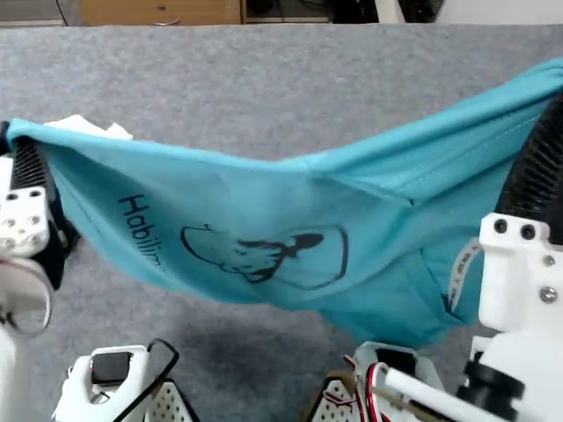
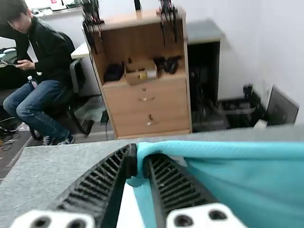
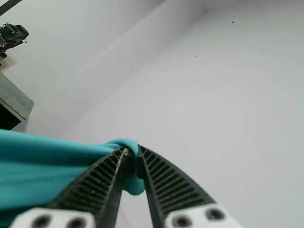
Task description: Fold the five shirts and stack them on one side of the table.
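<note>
Shirt hangs stretched between left tool and right tool, both clamped on its edges.

Grey, felt-like table; a small white crumpled piece lies near its left edge.

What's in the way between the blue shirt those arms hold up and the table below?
Nothing visible. The left gripper and right gripper each pinch an edge of the shirt above the grey table. A white cloth peeks out by the left gripper's corner; the table directly under the shirt is hidden.
</note>
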Robot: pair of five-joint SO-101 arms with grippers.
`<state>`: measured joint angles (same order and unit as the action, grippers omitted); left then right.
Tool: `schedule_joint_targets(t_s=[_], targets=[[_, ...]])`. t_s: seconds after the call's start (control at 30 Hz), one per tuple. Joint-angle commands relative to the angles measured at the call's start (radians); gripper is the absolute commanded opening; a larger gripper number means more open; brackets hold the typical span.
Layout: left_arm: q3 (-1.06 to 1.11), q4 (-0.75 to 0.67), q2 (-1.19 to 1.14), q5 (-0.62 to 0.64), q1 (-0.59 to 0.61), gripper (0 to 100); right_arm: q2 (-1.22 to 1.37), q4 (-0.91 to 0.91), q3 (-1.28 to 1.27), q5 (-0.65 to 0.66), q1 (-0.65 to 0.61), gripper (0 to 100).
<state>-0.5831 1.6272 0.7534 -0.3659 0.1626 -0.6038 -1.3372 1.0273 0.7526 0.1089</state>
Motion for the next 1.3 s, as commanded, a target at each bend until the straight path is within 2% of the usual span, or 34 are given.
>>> schedule_joint_targets(t_s=[0.0,0.1,0.23,0.47,0.63,0.83,0.93,1.1,1.27], targets=[[-0.015,0.009,-0.001,-0.034,0.014,2,0.015,0.032,-0.002,0.011,-0.005,0.2],[-0.028,0.035,0.002,-0.038,0.015,2,0.008,0.031,0.001,0.014,-0.005,0.2],[-0.008,0.127,0.044,-0.129,0.006,2,-0.016,-0.043,-0.008,0.040,-0.005,0.2],[0.092,0.129,0.133,-0.144,0.006,2,-0.033,-0.130,0.021,0.044,-0.005,0.2],[0.089,0.129,0.211,-0.204,0.006,2,-0.091,-0.133,0.033,0.048,-0.005,0.2],[0.106,0.130,0.308,-0.235,0.008,2,-0.170,-0.133,0.024,0.117,-0.005,0.2],[0.189,0.130,0.331,-0.239,0.008,2,-0.166,-0.141,-0.002,0.118,-0.005,0.2],[0.391,0.117,0.328,-0.239,0.008,2,-0.145,-0.133,-0.206,0.115,-0.010,0.2],[0.741,-0.081,0.329,-0.238,0.008,2,-0.125,-0.044,-0.564,0.035,-0.012,0.2]])
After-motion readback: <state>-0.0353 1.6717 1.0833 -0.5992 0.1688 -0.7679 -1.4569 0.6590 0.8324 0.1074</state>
